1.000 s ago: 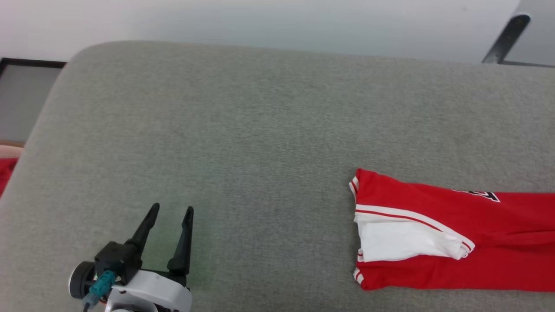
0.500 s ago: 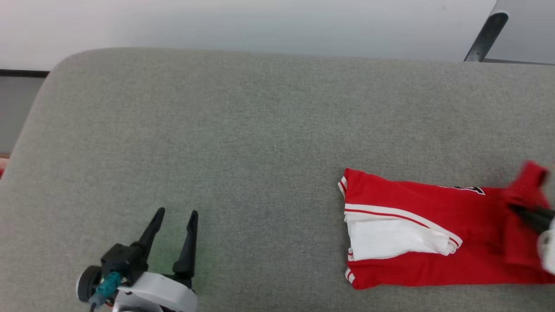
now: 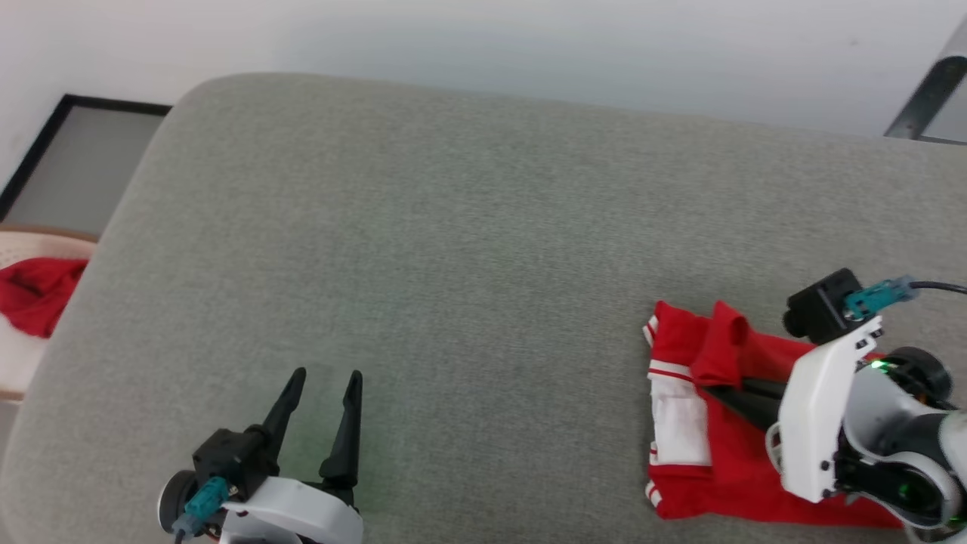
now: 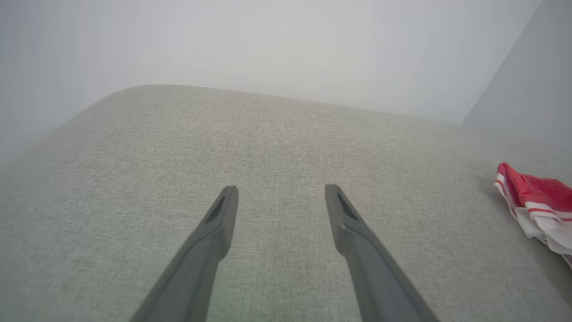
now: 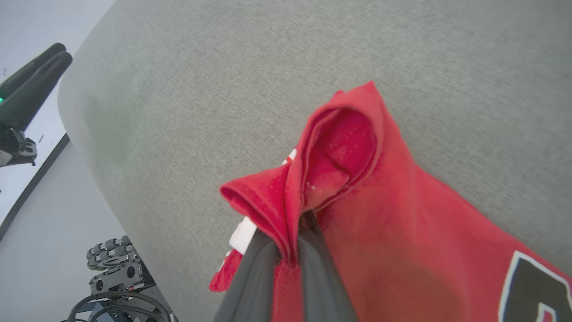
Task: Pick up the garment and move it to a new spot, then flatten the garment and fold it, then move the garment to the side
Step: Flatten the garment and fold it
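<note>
While your left gripper (image 3: 326,375) hangs wide open and empty, your right gripper (image 5: 297,226) is clamped on a fold of the garment (image 5: 402,223).

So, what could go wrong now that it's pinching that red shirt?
1. The right gripper is shut on just a thin fold of the shirt; the cloth may slip out.
2. The left gripper is open and apart from it, so a one-sided pull may bunch the shirt.
3. The shirt lies near the cushion edge and might slide off.
</note>
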{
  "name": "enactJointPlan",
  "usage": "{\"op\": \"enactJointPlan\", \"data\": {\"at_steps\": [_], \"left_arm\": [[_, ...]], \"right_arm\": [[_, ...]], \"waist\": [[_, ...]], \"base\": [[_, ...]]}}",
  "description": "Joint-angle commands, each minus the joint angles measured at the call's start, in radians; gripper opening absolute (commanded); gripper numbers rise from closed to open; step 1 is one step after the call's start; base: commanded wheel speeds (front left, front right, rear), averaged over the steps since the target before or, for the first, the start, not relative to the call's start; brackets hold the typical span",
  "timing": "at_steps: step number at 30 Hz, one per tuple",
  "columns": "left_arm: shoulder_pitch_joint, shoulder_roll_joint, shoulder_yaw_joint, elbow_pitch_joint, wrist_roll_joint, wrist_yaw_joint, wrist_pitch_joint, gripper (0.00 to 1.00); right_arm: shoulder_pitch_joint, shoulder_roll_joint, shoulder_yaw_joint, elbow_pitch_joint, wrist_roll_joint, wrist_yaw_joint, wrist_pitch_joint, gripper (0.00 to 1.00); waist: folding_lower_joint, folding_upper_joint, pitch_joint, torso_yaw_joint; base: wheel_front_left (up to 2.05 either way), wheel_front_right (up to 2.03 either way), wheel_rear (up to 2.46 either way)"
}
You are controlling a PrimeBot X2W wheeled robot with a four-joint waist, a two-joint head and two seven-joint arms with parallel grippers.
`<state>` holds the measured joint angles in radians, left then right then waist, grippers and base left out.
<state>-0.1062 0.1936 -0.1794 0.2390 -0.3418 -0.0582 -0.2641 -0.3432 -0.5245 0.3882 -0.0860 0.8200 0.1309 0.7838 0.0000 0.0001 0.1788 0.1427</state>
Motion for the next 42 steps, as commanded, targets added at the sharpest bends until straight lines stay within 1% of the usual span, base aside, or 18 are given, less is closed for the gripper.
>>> {"op": "enactJointPlan", "data": {"at_steps": [1,5,6,7,8,9,10,13,18,23,25,27,29,34,39,42], "left_arm": [[-0.005,-0.008,0.004,0.005,0.012,-0.008,0.000,1.00],[-0.005,-0.018,0.013,0.011,0.020,-0.017,0.000,1.00],[-0.004,-0.019,0.015,0.012,0.020,-0.020,0.000,1.00],[-0.003,-0.021,0.018,0.013,0.023,-0.020,0.000,1.00],[-0.001,-0.022,0.022,0.014,0.025,-0.021,0.000,1.00],[0.003,-0.021,0.027,0.015,0.025,-0.023,0.000,1.00],[0.004,-0.021,0.032,0.017,0.025,-0.025,0.000,1.00],[0.006,-0.019,0.038,0.018,0.028,-0.030,0.000,1.00],[0.005,-0.016,0.044,0.022,0.035,-0.039,0.000,1.00],[-0.006,-0.007,0.039,0.033,0.036,-0.048,0.000,1.00],[-0.013,0.000,0.039,0.040,0.032,-0.050,0.000,1.00],[-0.020,0.009,0.039,0.047,0.028,-0.055,0.000,1.00],[-0.031,0.018,0.040,0.055,0.025,-0.056,0.000,1.00],[-0.073,0.043,0.058,0.072,0.016,-0.058,0.000,1.00],[-0.094,0.070,0.071,0.088,0.008,-0.061,0.000,1.00],[-0.078,0.078,0.075,0.087,0.007,-0.063,0.000,1.00]], "right_arm": [[-0.020,0.016,0.025,0.015,0.015,0.000,-0.016,0.00],[-0.044,0.028,0.065,0.052,0.017,0.000,-0.048,0.00],[-0.047,0.031,0.073,0.061,0.019,0.000,-0.055,0.12],[-0.052,0.033,0.080,0.070,0.023,0.000,-0.064,0.38],[-0.056,0.036,0.083,0.079,0.026,0.000,-0.074,0.56],[-0.057,0.040,0.085,0.088,0.031,0.000,-0.082,0.98],[-0.055,0.042,0.086,0.097,0.036,0.000,-0.091,1.00],[-0.052,0.042,0.089,0.109,0.042,0.000,-0.102,1.00],[-0.041,0.027,0.083,0.124,0.063,0.000,-0.137,1.00],[-0.031,0.002,0.042,0.131,0.070,0.000,-0.200,1.00],[-0.023,-0.012,0.016,0.142,0.054,0.000,-0.243,1.00],[-0.014,-0.021,-0.025,0.166,0.037,0.000,-0.312,1.00],[-0.008,-0.015,-0.082,0.208,0.003,0.000,-0.397,1.00],[0.013,0.007,-0.181,0.291,-0.073,0.000,-0.573,1.00],[0.041,0.022,-0.224,0.317,-0.133,0.000,-0.691,1.00],[0.072,0.025,-0.242,0.303,-0.144,0.000,-0.741,1.00]], "waist": [[0.0000,-0.0001,0.003,0.032],[0.0000,-0.0001,0.003,0.045],[0.0000,-0.0001,0.002,0.046],[0.0000,-0.0001,0.001,0.046],[0.0000,-0.0001,-0.001,0.044],[0.0000,-0.0001,-0.003,0.040],[0.0000,-0.0001,-0.006,0.035],[0.0000,-0.0001,-0.014,0.022],[0.0000,-0.0001,-0.036,-0.021],[0.0000,-0.0001,-0.059,-0.064],[0.0000,-0.0001,-0.068,-0.082],[0.0000,-0.0001,-0.080,-0.099],[0.0000,-0.0001,-0.090,-0.114],[0.0000,-0.0001,-0.101,-0.147],[0.0000,-0.0001,-0.108,-0.172],[0.0000,-0.0001,-0.113,-0.179]], "base": [[0.00,0.00,0.00],[0.00,0.00,0.00],[0.00,0.00,0.00],[0.00,0.00,0.00],[0.00,0.00,0.00],[0.00,0.00,0.00],[0.00,0.00,0.00],[0.00,0.00,0.00],[0.00,0.00,0.00],[0.00,0.00,0.00],[0.00,0.00,0.00],[0.00,0.00,0.00],[0.00,0.00,0.00],[0.00,0.00,0.00],[0.00,0.00,0.00],[0.00,0.00,0.00]]}}
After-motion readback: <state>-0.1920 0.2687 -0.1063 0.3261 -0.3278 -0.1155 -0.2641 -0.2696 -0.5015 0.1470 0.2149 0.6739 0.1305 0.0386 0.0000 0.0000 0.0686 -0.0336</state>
